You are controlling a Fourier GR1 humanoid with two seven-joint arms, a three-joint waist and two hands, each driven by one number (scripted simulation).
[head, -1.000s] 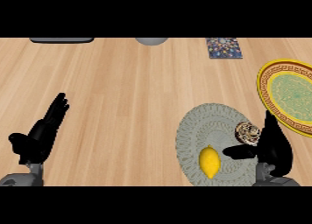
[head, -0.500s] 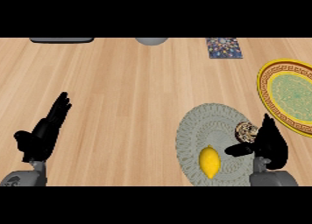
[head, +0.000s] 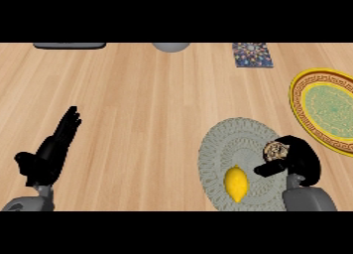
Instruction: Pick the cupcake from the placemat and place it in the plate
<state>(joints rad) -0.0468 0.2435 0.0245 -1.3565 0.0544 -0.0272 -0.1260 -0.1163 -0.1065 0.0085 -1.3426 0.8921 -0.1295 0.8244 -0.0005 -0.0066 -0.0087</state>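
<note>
The wooden desk (head: pixel 150 99) fills the view. At 3 o'clock, cut by the edge, lies a yellow-rimmed plate (head: pixel 298 106) with a green patterned centre. Near it, toward 5 o'clock, is the round grey placemat (head: pixel 227 144), apart from the plate. The left hand (head: pixel 47 156) rests at 8 o'clock, fingers straight and together, pointing toward 12, holding nothing. The right hand (head: pixel 302 156) sits on the placemat's 3 o'clock edge, curled round the cupcake (head: pixel 274 151): fingers arch over its right side and the thumb lies under it at 6 o'clock. The cupcake is on the placemat, not in the plate. A yellow lemon (head: pixel 236 182) lies at the placemat's 6 o'clock. Along 12 o'clock sit a dark flat object (head: pixel 70 45), a grey round object (head: pixel 170 46) and a patterned square (head: pixel 253 54).
</note>
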